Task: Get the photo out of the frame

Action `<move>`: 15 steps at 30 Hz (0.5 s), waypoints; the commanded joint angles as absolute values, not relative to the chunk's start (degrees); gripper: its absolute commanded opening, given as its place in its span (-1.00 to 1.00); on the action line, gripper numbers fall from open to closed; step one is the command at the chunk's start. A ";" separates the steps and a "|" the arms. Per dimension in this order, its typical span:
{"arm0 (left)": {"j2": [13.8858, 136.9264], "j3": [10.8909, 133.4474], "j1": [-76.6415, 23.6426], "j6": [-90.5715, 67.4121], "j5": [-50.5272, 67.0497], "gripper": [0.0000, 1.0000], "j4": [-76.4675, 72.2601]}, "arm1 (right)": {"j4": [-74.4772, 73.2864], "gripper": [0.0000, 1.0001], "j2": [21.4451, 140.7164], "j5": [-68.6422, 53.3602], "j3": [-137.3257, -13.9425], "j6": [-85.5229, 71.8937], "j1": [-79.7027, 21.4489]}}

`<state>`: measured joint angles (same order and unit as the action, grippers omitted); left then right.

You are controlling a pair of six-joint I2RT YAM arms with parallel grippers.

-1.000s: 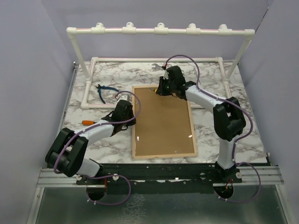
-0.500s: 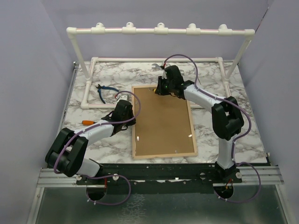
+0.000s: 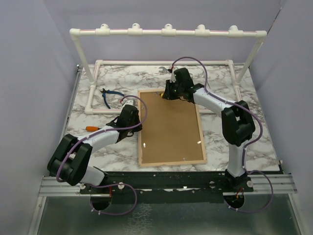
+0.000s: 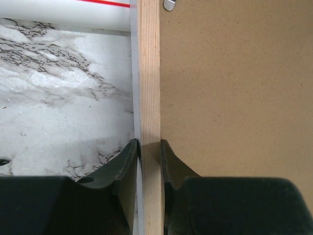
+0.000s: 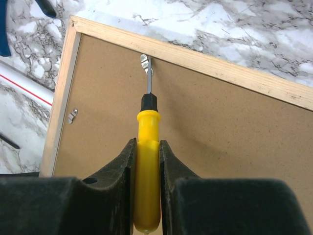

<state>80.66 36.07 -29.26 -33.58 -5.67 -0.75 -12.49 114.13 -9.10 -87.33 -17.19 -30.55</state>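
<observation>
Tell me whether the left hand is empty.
No: the left hand grips the frame by its light wood rim, a finger on each side.

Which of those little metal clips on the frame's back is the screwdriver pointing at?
The clip on the frame's far short edge, right at the screwdriver tip; the side clip on the left edge has nothing near it.

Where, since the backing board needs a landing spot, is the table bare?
Freest: the marble table right of the frame, out to the right arm, and the strip beyond the frame's far end, inside the pipe rack. Crowded left: left arm gripping the rim, blue pliers, orange-handled tool.
</observation>
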 commanded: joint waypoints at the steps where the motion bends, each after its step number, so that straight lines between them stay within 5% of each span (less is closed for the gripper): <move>1: 80.25 35.61 -29.24 -33.31 -5.60 -0.72 -0.09 | -15.78 -0.99 117.12 -18.95 -89.69 -15.47 -31.55; 15: 80.42 35.95 -29.27 -33.17 -6.39 -0.71 -0.09 | -16.72 -0.99 114.56 -19.24 -91.05 -14.42 -31.56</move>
